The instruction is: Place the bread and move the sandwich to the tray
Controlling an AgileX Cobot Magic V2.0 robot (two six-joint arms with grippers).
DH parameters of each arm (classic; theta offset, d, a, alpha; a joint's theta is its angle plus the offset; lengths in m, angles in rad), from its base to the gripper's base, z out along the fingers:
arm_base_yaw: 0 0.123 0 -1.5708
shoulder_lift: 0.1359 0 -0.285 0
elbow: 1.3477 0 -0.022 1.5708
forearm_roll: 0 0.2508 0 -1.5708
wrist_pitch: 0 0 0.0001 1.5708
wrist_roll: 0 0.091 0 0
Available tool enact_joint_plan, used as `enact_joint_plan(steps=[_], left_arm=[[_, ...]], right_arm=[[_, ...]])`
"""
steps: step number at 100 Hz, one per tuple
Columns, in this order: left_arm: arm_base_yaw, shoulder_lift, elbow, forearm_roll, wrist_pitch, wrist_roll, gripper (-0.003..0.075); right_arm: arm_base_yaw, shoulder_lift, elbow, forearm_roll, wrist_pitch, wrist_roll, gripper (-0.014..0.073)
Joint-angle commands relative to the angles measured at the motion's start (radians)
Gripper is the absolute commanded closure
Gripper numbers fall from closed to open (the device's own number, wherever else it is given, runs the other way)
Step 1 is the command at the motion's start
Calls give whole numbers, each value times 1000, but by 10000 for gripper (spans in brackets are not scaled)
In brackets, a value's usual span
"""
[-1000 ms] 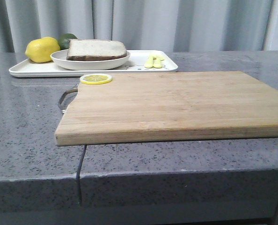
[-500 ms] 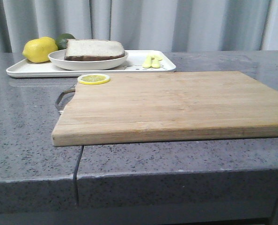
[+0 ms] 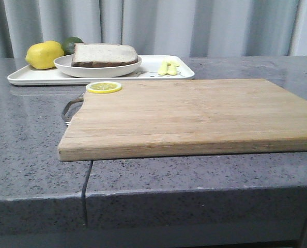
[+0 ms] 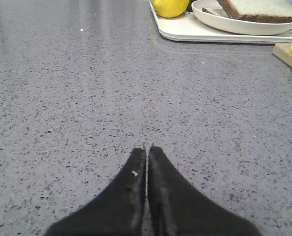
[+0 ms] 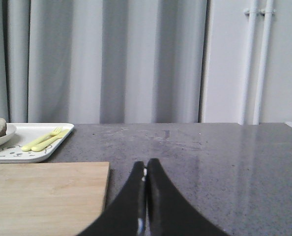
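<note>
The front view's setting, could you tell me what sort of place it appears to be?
Probably a staged kitchen counter rather than a real kitchen: a speckled grey stone countertop holds a wooden cutting board and a white tray with a sandwich on a plate, while plain grey curtains hang behind.

Grey pleated curtains (image 3: 158, 26) are hanging behind the speckled grey stone desk (image 3: 24, 134); beyond the right end effector, two white pipes (image 5: 256, 59) are running down a pale wall (image 5: 224, 59).
</note>
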Motion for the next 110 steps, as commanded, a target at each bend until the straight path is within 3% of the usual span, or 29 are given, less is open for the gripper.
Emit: enact_joint_plan(steps=[1,18,50,70,110], left_arm=[[-3,-32,14,-10,-55,-9,740],[-3,-32,14,-10,-55,-9,740],[-3,-32,14,-10,-55,-9,740],[-3,-32,14,-10,-55,-9,740],[-3,-32,14,-10,-55,-9,740]], right_arm=[[-10,-30,3,-15,15,7,653],[-11,-35,4,-14,204,6,653],[-11,-35,4,77,420,-68,653],[-11,-35,4,87,498,-71,653],[-11,-35,4,88,494,-71,653]])
